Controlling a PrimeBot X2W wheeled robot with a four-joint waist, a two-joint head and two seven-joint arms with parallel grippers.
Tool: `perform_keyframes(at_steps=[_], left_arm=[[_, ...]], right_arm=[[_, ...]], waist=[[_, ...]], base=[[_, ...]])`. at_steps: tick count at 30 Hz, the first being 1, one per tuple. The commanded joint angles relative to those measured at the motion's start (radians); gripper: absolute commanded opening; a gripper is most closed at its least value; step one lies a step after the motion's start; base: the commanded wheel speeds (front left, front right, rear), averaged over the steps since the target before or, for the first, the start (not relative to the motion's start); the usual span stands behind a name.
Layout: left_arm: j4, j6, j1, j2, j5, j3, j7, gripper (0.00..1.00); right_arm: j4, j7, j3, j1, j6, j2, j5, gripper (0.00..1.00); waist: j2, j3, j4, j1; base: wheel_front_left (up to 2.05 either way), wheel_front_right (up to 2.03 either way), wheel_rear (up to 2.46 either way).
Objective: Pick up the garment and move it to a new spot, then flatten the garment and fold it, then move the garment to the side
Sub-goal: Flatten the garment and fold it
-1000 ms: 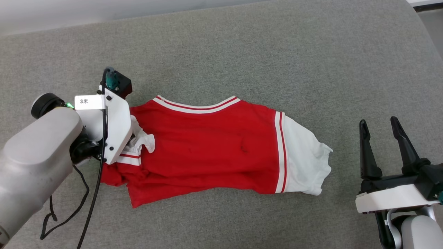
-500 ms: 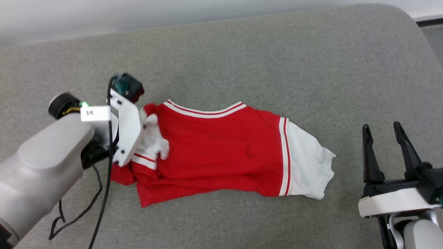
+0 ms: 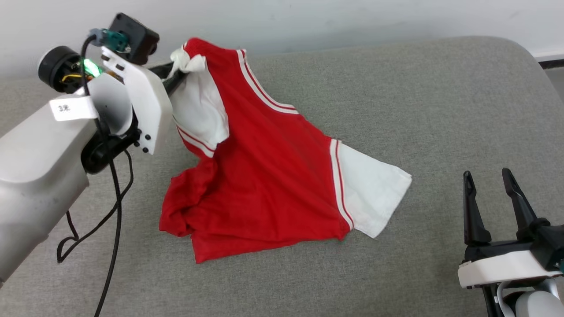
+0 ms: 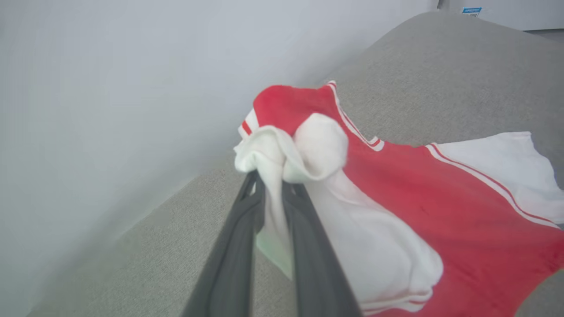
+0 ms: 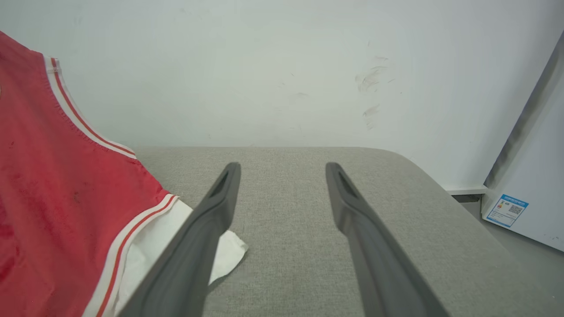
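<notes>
1 garment (image 3: pixel 264 176), 2 grippers, 1 black cable (image 3: pixel 112 211). The left gripper (image 3: pixel 175 78) is clenched on the garment's bunched sleeve (image 4: pixel 286 154), its 2 fingers (image 4: pixel 233 264) nearly together with white cloth pinched between them. The left wrist view is blurred, so whether red cloth is caught too is unclear. That arm reaches up and forward toward the wall (image 3: pixel 308 17), holding the shoulder above the grey cushion (image 3: pixel 418 101). The garment slopes down from there; its hem and other sleeve (image 3: pixel 374 198) lie on the cushion. The right gripper (image 3: pixel 486 172) sits low at the right, fingers spread wide, holding nothing, apart from the garment. The cable dangles under the left forearm. 1 white cabinet (image 5: pixel 533 167) stands beyond the cushion's right end.
</notes>
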Motion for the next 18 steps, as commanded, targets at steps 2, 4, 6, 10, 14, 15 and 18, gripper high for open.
perform_keyframes(at_steps=[2,4,6,10,14,15,18], left_arm=[[-0.019,0.020,0.029,0.018,0.000,0.011,-0.036,0.00],[-0.044,0.038,0.061,0.036,-0.008,0.023,-0.071,0.00],[-0.073,0.065,0.091,0.066,-0.004,0.031,-0.106,0.00],[-0.144,0.123,0.187,0.134,-0.013,0.041,-0.179,0.00],[-0.223,0.188,0.304,0.204,-0.057,0.069,-0.262,0.00],[-0.240,0.205,0.336,0.219,-0.067,0.073,-0.281,0.00],[-0.290,0.258,0.434,0.252,-0.107,0.086,-0.342,0.00]], right_arm=[[-0.005,-0.002,-0.001,0.011,-0.001,0.002,-0.008,1.00],[-0.006,-0.002,-0.006,0.022,-0.001,0.002,-0.008,1.00],[-0.008,-0.002,-0.009,0.028,-0.001,0.002,-0.008,1.00],[-0.010,-0.002,-0.010,0.040,-0.001,0.002,-0.008,1.00],[-0.012,-0.002,-0.013,0.047,-0.001,0.002,-0.009,1.00],[-0.013,-0.002,-0.013,0.050,-0.001,0.002,-0.008,1.00],[-0.015,-0.002,-0.014,0.057,-0.001,0.002,-0.005,1.00]], waist=[[0.0000,-0.007,0.004,0.0000],[0.0000,-0.014,0.009,0.0000],[0.0000,-0.019,0.014,0.0000],[0.0000,-0.026,0.025,0.0000],[0.0000,-0.032,0.035,0.0000],[0.0000,-0.033,0.037,0.0000],[0.0000,-0.033,0.046,0.0000]], base=[[0.00,0.00,0.00],[0.00,0.00,0.00],[0.00,0.00,0.00],[0.00,0.00,0.00],[0.00,0.00,0.00],[0.00,0.00,0.00],[0.00,0.00,0.00]])
